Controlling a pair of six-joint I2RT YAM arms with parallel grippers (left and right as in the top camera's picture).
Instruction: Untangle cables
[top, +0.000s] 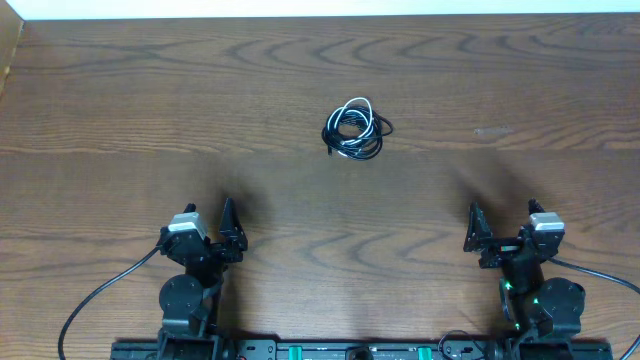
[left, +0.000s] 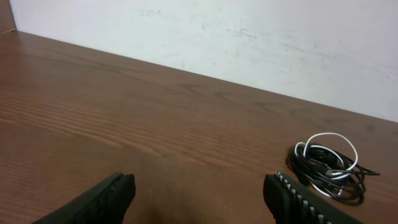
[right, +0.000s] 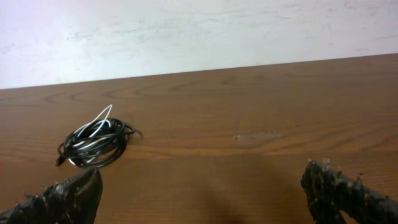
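The cables (top: 356, 130) lie in one small, tight coil on the brown wood-grain table (top: 140, 90). The cord is thin, glossy and black, wound in rough rings with a whitish strand looped through. Overhead, the coil lies alone, and both arms are well apart from it, one to each side of it on its near side. Only the wrist views show the pale, scuffed wall (left: 249, 43) rising behind the coil. From the left wrist the white strand arches high over the black rings, and a short black end pokes out beside them. From the right wrist the coil looks flatter, the white strand a thin peak. The left fingers (left: 115, 194), dark and one of them ribbed, stand released and empty, the coil just past the ribbed one. The right fingers (right: 68, 198), rough-edged, are spread wide, grasping nothing.
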